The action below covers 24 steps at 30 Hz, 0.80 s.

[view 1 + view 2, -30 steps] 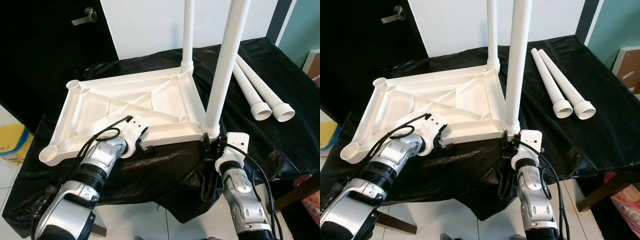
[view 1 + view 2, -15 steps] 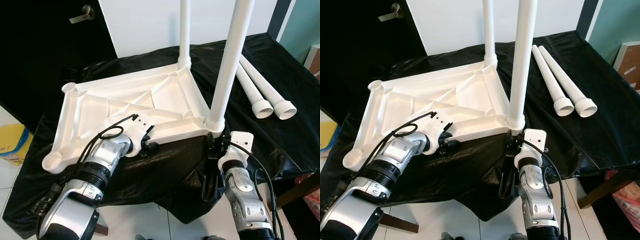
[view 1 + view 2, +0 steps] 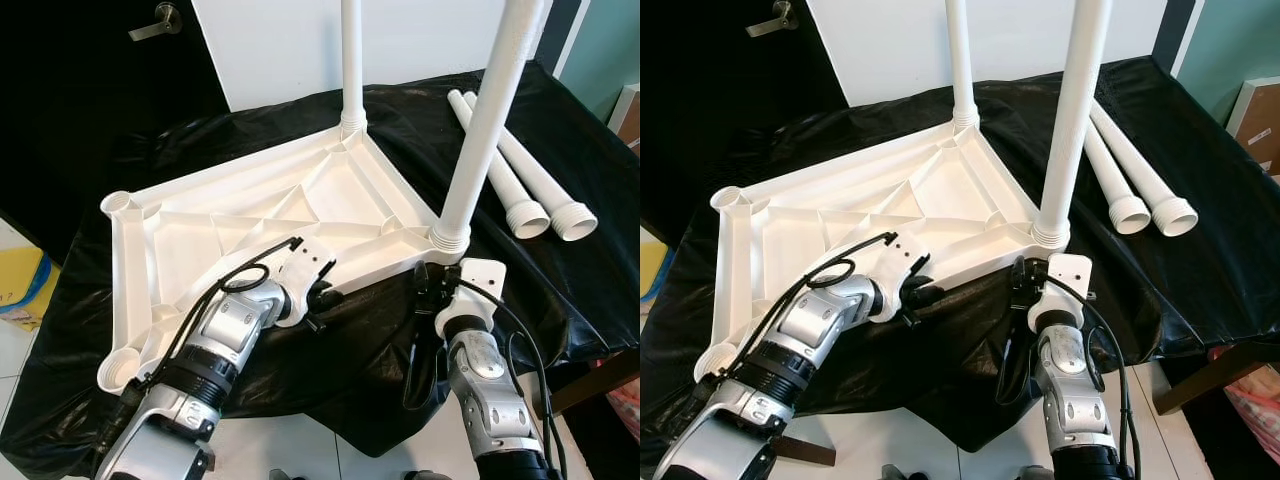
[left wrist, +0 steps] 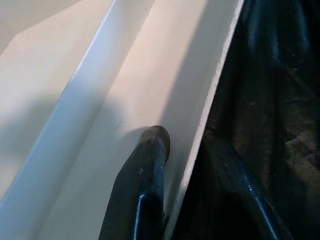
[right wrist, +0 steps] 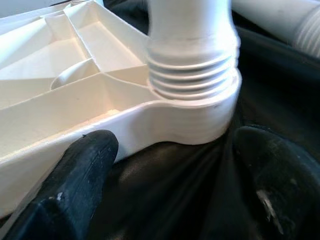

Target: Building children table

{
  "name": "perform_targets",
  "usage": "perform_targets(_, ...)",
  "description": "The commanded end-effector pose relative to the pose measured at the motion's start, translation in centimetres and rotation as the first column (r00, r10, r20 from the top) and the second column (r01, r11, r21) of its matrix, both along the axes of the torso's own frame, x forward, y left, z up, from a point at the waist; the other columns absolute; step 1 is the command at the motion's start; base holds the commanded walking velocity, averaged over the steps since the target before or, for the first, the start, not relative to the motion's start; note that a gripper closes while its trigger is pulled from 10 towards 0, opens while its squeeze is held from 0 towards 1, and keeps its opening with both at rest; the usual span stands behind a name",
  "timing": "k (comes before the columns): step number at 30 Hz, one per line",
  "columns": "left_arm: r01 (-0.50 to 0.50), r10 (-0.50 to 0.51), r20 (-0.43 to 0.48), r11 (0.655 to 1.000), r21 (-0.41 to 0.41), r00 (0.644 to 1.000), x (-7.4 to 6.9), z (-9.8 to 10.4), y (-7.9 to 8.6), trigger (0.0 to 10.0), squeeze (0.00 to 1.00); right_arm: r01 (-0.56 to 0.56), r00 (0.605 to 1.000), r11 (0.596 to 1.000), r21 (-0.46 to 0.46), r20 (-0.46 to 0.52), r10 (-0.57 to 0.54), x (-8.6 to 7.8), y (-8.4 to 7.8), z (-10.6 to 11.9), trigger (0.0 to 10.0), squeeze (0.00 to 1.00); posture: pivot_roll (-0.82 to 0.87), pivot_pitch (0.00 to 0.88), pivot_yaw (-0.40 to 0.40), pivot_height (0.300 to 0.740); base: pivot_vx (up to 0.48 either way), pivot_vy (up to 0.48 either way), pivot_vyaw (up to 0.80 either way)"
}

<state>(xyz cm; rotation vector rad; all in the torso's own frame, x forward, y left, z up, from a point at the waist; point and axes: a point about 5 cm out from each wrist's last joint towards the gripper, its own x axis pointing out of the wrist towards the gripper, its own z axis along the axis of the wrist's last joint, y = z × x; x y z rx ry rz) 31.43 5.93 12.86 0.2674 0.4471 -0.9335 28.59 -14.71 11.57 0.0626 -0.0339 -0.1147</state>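
Tabletop (image 3: 250, 215) rim pinched by left fingers (image 4: 142, 175).

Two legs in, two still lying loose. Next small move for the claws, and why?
Probably reach with the open right claw for one of the two loose white plastic legs on the black cloth. The upturned white plastic tabletop has two empty corner sockets, and the left claw, straddling its near edge wall, can likely keep it steady. The screwed-in corner leg stands upright.
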Motion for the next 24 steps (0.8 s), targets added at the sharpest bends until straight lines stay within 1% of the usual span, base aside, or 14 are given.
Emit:
perform_targets(1, -0.016, 0.017, -0.080, 1.000, 0.016, 0.997, -1.1, -2.0, -0.7, 10.0, 0.00, -0.012, 1.000, 1.000, 0.022, -0.020, 0.012, 0.2, 0.5, -0.4, 10.0, 0.00, -0.13, 0.123, 0.097, 0.740, 0.000, 0.000, 0.00)
perform_targets(5, -0.041, 0.039, -0.073, 0.999, -0.030, 0.997, -1.1, -1.4, -0.7, 10.0, 0.00, -0.019, 1.000, 0.999, 0.028, -0.022, 0.019, 0.6, 0.6, -0.3, 10.0, 0.00, -0.13, 0.126, 0.093, 0.740, 0.000, 0.000, 0.00)
perform_targets(6, -0.048, 0.046, -0.065, 0.998, -0.027, 0.997, -1.0, -1.3, -0.4, 10.0, 0.16, -0.027, 0.999, 0.999, 0.031, -0.024, 0.028, 0.8, 0.6, -0.4, 10.0, 0.00, -0.12, 0.128, 0.091, 0.740, 0.000, 0.000, 0.00)
perform_targets(8, -0.053, 0.051, -0.059, 0.998, -0.023, 0.997, -1.0, -1.3, -0.3, 10.0, 0.16, -0.033, 0.999, 0.999, 0.032, -0.026, 0.033, 1.0, 0.6, -0.4, 10.0, 0.00, -0.12, 0.128, 0.091, 0.740, 0.000, 0.000, 0.00)
perform_targets(9, -0.060, 0.059, -0.056, 0.998, -0.018, 0.997, -0.9, -1.3, -0.1, 10.0, 0.19, -0.041, 0.999, 0.999, 0.032, -0.026, 0.042, 1.2, 0.6, -0.4, 10.0, 0.00, -0.12, 0.128, 0.090, 0.740, 0.000, 0.000, 0.00)
perform_targets(12, -0.065, 0.065, -0.053, 0.998, -0.013, 0.997, -0.9, -1.3, 0.1, 10.0, 0.18, -0.053, 0.998, 0.998, 0.033, -0.026, 0.054, 1.5, 0.7, -0.4, 10.0, 0.00, -0.12, 0.129, 0.090, 0.740, 0.000, 0.000, 0.00)
perform_targets(13, -0.080, 0.078, -0.058, 0.996, -0.028, 0.995, -0.9, -1.2, 0.2, 10.0, 0.45, -0.072, 0.997, 0.997, 0.036, -0.026, 0.073, 2.0, 0.8, -0.3, 10.0, 0.00, -0.12, 0.129, 0.090, 0.740, 0.000, 0.000, 0.00)
perform_targets(14, -0.090, 0.088, -0.058, 0.995, -0.037, 0.994, -0.9, -1.1, 0.2, 10.0, 1.00, -0.101, 0.995, 0.994, 0.042, -0.024, 0.102, 2.6, 1.0, -0.1, 10.0, 0.00, -0.12, 0.129, 0.089, 0.740, 0.000, 0.000, 0.00)
perform_targets(17, -0.097, 0.094, -0.057, 0.994, -0.047, 0.994, -1.0, -0.9, 0.1, 10.0, 1.00, -0.141, 0.990, 0.989, 0.046, -0.023, 0.143, 3.5, 1.4, 0.1, 10.0, 0.00, -0.12, 0.128, 0.089, 0.740, 0.000, 0.000, 0.00)
perform_targets(19, -0.096, 0.094, -0.053, 0.995, -0.040, 0.994, -1.1, -0.9, -0.1, 10.0, 1.00, -0.174, 0.984, 0.984, 0.047, -0.026, 0.175, 4.4, 1.8, 0.3, 10.0, 0.00, -0.11, 0.125, 0.085, 0.740, 0.000, 0.000, 0.00)
perform_targets(20, -0.085, 0.083, -0.046, 0.996, -0.036, 0.995, -1.2, -0.8, -0.2, 10.0, 0.41, -0.183, 0.982, 0.982, 0.041, -0.028, 0.184, 4.8, 2.0, 0.4, 10.0, 0.00, -0.11, 0.123, 0.081, 0.740, 0.000, 0.000, 0.00)
perform_targets(21, -0.085, 0.083, -0.046, 0.996, -0.036, 0.995, -1.2, -0.8, -0.2, 10.0, 0.41, -0.183, 0.982, 0.982, 0.041, -0.028, 0.184, 4.8, 2.0, 0.4, 10.0, 0.00, -0.11, 0.123, 0.081, 0.740, 0.000, 0.000, 0.00)
perform_targets(22, -0.074, 0.073, -0.037, 0.997, -0.035, 0.997, -1.2, -0.7, -0.2, 10.0, 0.00, -0.186, 0.982, 0.982, 0.039, -0.029, 0.187, 5.0, 2.0, 0.5, 10.0, 0.00, -0.11, 0.123, 0.079, 0.740, 0.000, 0.000, 0.00)
perform_targets(24, -0.069, 0.068, -0.020, 0.995, -0.074, 0.998, -1.2, 0.0, -0.3, 10.0, 0.00, -0.185, 0.982, 0.982, 0.035, -0.030, 0.186, 5.3, 1.9, 0.5, 10.0, 0.00, -0.10, 0.120, 0.071, 0.740, 0.000, 0.000, 0.00)
